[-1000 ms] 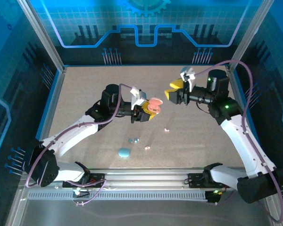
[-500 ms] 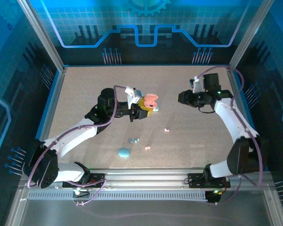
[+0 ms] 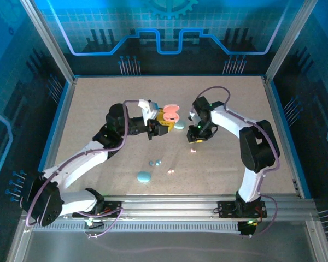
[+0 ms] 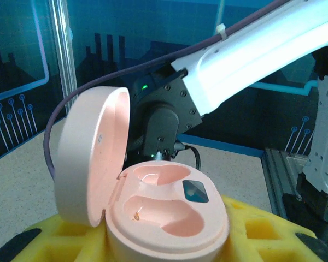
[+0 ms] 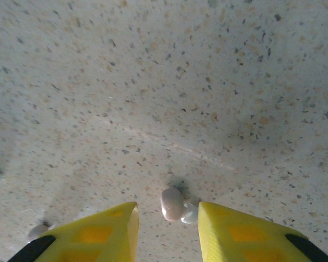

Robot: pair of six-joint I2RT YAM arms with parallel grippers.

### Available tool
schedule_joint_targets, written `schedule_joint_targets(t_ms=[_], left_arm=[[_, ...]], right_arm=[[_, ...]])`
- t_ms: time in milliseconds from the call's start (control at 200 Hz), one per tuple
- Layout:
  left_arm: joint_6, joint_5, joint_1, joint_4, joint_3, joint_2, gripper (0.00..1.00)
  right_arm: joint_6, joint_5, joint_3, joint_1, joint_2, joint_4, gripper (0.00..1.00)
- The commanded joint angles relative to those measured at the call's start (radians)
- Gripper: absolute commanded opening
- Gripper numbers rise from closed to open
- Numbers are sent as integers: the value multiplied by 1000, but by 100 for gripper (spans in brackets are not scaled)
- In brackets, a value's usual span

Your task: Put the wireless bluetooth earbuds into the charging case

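Down on the speckled table (image 3: 98, 103), a pale pink earbud (image 5: 174, 204) lies just below the yellow fingers of the right gripper (image 5: 167, 214). Its jaws stand narrowly apart above the bud, with a gap showing on one side. To its left, the left gripper (image 3: 167, 121) clamps an open pink charging case (image 4: 167, 210), lid tipped up. A teal case (image 3: 179, 125) lies just beside them. Loose buds (image 3: 158, 161) and a blue case (image 3: 144, 177) sit nearer the arm bases.

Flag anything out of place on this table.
Earbuds lie loose on the table: a pink earbud just below the fingers of the right gripper, a second pink earbud and a bluish pair nearer the arms. The pink case, held open in the left gripper, has both wells empty.
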Motion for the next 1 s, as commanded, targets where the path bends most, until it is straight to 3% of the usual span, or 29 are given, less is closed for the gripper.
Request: schedule_joint_targets(t_ms=[0, 996], left_arm=[[7, -16, 8, 16, -15, -37, 33], [4, -4, 8, 4, -16, -34, 33]], right_arm=[[-37, 66, 44, 29, 48, -83, 35], [-57, 73, 85, 86, 177, -125, 27]])
